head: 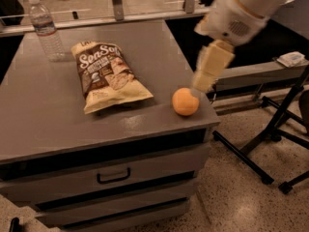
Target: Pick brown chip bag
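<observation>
The brown chip bag point(106, 76) lies flat on the grey cabinet top point(58, 124), left of centre, its white "Sea Salt" script facing up. An orange ball point(186, 101) sits near the top's front right corner, to the right of the bag and apart from it. My gripper point(208, 71), a cream-coloured piece at the end of the white arm, hangs just above and to the right of the ball, over the cabinet's right edge. It is well to the right of the bag and holds nothing that I can see.
A clear water bottle point(46, 28) stands at the back left of the top. Drawers with a black handle point(114, 176) face the front. A black stand's legs point(270, 129) spread over the floor at right, below a ledge with a white object point(292, 58).
</observation>
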You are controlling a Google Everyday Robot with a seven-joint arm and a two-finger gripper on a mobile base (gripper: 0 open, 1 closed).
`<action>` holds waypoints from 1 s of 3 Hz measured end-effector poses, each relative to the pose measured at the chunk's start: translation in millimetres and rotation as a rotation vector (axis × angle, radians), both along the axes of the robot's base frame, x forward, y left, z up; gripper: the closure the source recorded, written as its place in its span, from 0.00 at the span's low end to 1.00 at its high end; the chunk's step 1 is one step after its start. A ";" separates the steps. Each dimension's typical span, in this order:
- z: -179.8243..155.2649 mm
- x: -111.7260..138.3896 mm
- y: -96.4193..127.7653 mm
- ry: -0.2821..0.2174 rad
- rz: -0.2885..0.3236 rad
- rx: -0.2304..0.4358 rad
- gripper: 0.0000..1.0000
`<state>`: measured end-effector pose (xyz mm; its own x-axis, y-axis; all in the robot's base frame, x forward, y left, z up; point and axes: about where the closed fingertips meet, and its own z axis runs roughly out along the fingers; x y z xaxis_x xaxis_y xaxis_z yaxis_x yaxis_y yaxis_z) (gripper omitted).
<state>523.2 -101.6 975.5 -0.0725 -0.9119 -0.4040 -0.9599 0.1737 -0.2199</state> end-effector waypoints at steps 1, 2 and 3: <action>3.9 27.1 76.9 0.002 0.081 0.040 0.00; -5.6 51.5 134.4 0.004 0.114 0.045 0.00; -23.9 73.0 169.1 0.025 0.099 0.063 0.00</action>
<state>596.2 67.5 951.5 0.0060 -0.8881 -0.4597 -0.9781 0.0905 -0.1876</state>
